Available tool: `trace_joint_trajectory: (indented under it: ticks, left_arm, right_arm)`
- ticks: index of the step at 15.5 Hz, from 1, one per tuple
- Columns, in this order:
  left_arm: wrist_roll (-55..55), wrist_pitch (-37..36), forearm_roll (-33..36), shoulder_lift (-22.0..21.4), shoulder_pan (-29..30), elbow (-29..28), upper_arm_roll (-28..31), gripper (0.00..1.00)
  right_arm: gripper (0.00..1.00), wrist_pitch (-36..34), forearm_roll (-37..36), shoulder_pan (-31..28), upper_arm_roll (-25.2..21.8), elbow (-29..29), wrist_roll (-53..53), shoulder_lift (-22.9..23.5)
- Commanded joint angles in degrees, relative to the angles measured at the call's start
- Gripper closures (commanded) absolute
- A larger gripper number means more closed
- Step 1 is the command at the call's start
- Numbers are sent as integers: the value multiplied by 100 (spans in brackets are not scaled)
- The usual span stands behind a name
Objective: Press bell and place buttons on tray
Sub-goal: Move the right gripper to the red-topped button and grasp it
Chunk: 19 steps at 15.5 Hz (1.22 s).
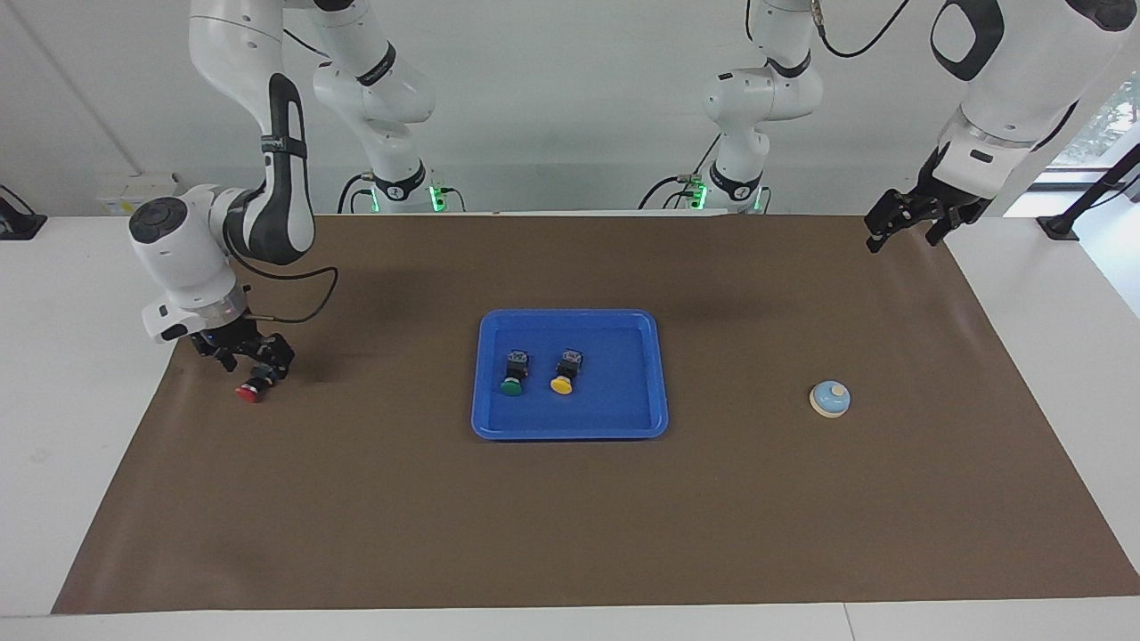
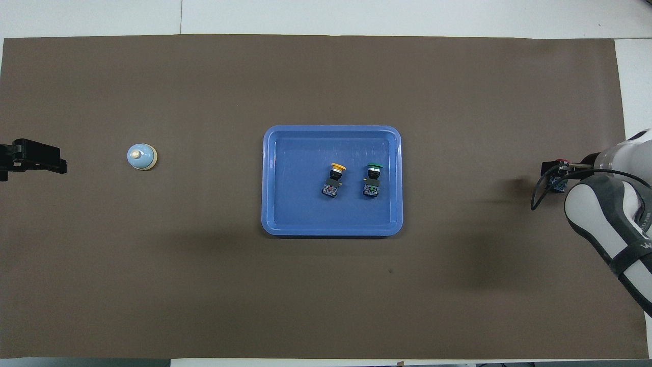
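Two of the three buttons are already in the tray (image 1: pixel 570 427): green button (image 1: pixel 512 372) and yellow button (image 1: pixel 566 370) lie on their sides, side by side near its middle, caps pointing away from the robots, not touching each other or the rim. The tray sits mid-table on the brown mat (image 1: pixel 570 516).

The red button (image 1: pixel 252 388) is the one left — it lies on the mat at the right arm's end of the table, well apart from the tray. The right gripper (image 1: pixel 254 361) is down right at it, wrist nearly vertical, fingers spread and standing around the button's black body, with the red cap poking out below. They don't look clamped yet; whether the pads touch the body I can't tell. In the overhead view the arm covers most of it. The low, nearly vertical pose reads as lining up for a grasp from above on the blocky body rather than the round cap.

The bell (image 1: pixel 830 398) stands upright on the mat toward the left arm's end, nothing near it. The left gripper (image 1: pixel 908 223) waits, raised over the mat's edge at that end, fingers apart and empty — parked clear, probably so it stays out of the right arm's way.

My read: last button pickup in progress; next comes closing, lifting and carrying it to the tray.
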Motion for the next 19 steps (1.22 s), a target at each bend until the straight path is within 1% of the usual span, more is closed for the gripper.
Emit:
trace_joint_trajectory:
  ticks: [1, 4, 5, 6, 7, 8, 10, 11, 15, 17, 19]
  left_arm:
    - [36, -17, 8, -82, -28, -72, 34, 0]
    - [36, -17, 8, -82, -28, -80, 34, 0]
    - [36, -17, 8, -82, -28, -80, 34, 0]
    - [36, -17, 8, -82, -28, -80, 34, 0]
    - [36, -17, 8, -82, -28, -80, 34, 0]
    - [36, -17, 8, -82, -28, -80, 34, 0]
    - [36, -17, 8, -82, -28, -80, 34, 0]
    - [36, -17, 8, -82, -28, -80, 34, 0]
    - [36, -17, 8, -82, -28, -80, 34, 0]
    - [36, -17, 8, -82, -28, -72, 34, 0]
    - [36, -17, 8, -82, -28, -80, 34, 0]
  right_arm:
    - [0, 357, -98, -114, 92, -213, 331, 84]
    - [0, 473, -98, -105, 92, -309, 526, 155]
    - [8, 482, -98, -105, 92, -310, 517, 164]
    - [24, 482, -98, -114, 92, -301, 517, 173]
    - [47, 482, -98, -114, 92, -309, 526, 208]
    - [66, 490, -98, -122, 92, -301, 526, 234]
    - [93, 482, -98, -114, 92, -292, 526, 234]
    - [100, 473, -98, -122, 92, -283, 500, 234]
    - [100, 333, -98, -44, 101, -205, 508, 191]
    - [100, -35, -90, 9, 162, 5, 543, 147]
    - [100, -605, -81, 210, 224, 400, 665, 111]
